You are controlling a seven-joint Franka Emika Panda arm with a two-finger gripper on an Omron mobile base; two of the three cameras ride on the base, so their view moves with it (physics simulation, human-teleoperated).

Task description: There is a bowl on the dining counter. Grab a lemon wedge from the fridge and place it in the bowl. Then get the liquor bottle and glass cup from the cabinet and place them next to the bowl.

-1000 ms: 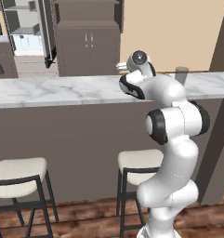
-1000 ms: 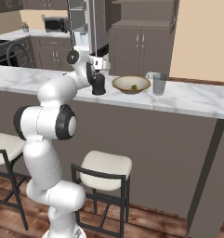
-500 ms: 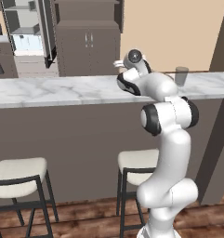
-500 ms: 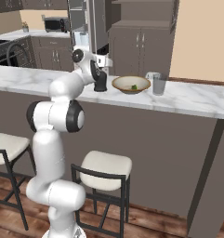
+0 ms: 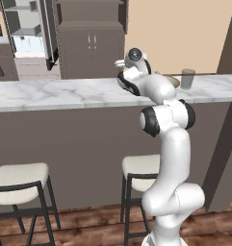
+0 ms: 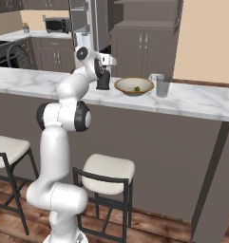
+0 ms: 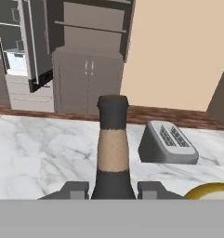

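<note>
Surface (image 6: 196, 100) is running across both base views, marble top, grey-brown front, stools (image 6: 108, 171) sitting under its near edge. Fridge (image 5: 28, 36) and cabinet (image 5: 91, 45) are standing in the background, well apart from the surface. Arm is reaching over the near edge toward the middle of the surface. Bowl (image 6: 134, 86) is sitting mid-surface with a small green piece in it; a glass cup (image 6: 163, 85) is standing just beside it on the side away from the arm. Grey toaster-like box (image 7: 168, 144) is sitting toward the far edge. Claw (image 7: 113, 190) is gripping the dark bottle (image 7: 113, 153) high up around its shoulder, fingers (image 7: 75, 190) on both sides, bottle upright, standing just beside the bowl on the arm's side.
</note>
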